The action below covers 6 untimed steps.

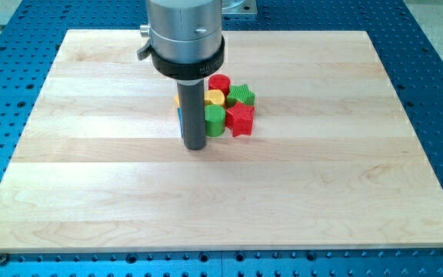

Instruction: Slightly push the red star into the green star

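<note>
Blocks cluster mid-surface [91, 192] on pale wood: the red star-shaped block [239, 119] touches the green star-shaped block [242, 95] above it. My tip [195, 146], without any pincer, rests just left of the green round block [215, 121].

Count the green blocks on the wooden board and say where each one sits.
2. The green star is at the cluster's upper right, above the red star. The green round block sits left of the red star, beside the rod. The rod may hide more.
</note>
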Each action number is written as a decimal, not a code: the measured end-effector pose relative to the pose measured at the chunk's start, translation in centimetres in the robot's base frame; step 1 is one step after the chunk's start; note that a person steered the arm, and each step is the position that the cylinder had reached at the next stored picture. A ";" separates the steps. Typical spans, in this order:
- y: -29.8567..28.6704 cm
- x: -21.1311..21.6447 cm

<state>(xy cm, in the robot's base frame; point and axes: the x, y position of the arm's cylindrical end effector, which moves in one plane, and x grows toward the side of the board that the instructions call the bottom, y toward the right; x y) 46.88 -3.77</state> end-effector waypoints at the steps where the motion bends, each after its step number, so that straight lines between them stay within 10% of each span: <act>1: 0.6 3.6; 6: 8.3 -1.2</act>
